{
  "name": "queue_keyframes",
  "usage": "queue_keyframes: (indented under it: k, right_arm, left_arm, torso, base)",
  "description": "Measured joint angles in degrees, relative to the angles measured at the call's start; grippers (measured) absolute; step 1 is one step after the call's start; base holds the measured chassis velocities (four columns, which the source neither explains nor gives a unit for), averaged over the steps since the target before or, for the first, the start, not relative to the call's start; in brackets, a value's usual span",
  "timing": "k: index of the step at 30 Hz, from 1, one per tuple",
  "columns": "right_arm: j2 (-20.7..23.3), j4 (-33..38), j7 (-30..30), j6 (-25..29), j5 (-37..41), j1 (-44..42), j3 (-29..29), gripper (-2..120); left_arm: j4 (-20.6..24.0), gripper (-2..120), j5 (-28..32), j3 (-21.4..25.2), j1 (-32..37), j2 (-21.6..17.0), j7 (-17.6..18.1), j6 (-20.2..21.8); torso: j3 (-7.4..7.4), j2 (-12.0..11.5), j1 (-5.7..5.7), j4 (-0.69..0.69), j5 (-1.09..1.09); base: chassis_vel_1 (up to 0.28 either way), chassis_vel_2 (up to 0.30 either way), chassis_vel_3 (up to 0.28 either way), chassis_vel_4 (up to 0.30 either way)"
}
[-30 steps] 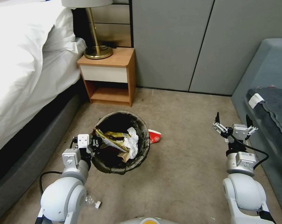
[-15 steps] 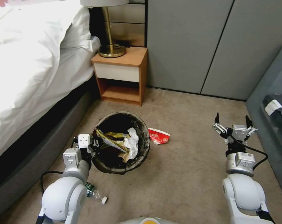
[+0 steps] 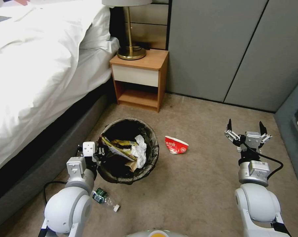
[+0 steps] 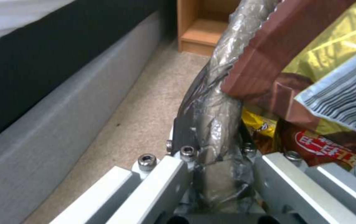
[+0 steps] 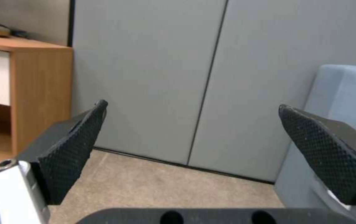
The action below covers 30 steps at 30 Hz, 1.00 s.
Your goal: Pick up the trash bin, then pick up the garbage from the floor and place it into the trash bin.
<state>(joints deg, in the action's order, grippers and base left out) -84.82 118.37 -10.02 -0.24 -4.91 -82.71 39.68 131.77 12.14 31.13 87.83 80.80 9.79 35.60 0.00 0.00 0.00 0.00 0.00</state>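
Note:
The trash bin (image 3: 133, 179), lined with a dark bag, hangs low over the floor (image 3: 195, 184) in the head view. My left gripper (image 3: 101, 152) is shut on its near-left rim. The left wrist view shows the bagged rim (image 4: 216, 102) pinched between the jaws of the left gripper (image 4: 211, 149). Garbage lies inside: yellow wrappers (image 3: 120, 146), white tissue (image 3: 139, 152), brown and gold packets (image 4: 310, 62). A red-and-white carton (image 3: 176, 145) lies on the carpet just right of the bin. A clear bottle (image 3: 105, 198) lies beside my left arm. My right gripper (image 3: 246, 127) (image 5: 192, 107) is open and empty, held above the carpet at the right.
A bed with white covers (image 3: 40, 65) and a grey base (image 3: 47, 158) runs along the left. A wooden nightstand (image 3: 140, 80) with a brass lamp (image 3: 131, 49) stands behind the bin. Grey wall panels (image 3: 221, 49) close the back; a grey sofa (image 3: 295, 131) sits at the right edge.
The whole picture has shifted right, so the camera has turned. The bin stays at the same spot in my left gripper. The carton and the bottle now show more fully.

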Motion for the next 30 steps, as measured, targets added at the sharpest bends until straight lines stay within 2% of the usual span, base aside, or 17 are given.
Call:
queue_keyframes:
  k: [19, 30]
  right_arm:
    - [-0.27, -0.53, -0.45, 0.08, -0.76, -0.41, -0.39, 100]
    - [-1.80, 0.16, -1.92, -0.31, -2.22, -2.18, -3.03, 100]
  left_arm:
    - [-0.76, 0, -0.37, -0.05, -0.05, 0.05, -0.20, -1.11]
    - [-0.52, 0, -0.67, -0.16, 0.36, -0.16, -0.18, -1.07]
  torso:
    - [0.00, 0.00, 0.00, 0.00, 0.00]
    - [0.00, 0.00, 0.00, 0.00, -0.01]
  base:
    - [0.014, 0.009, 0.010, 0.014]
    - [0.000, 0.000, 0.000, 0.000]
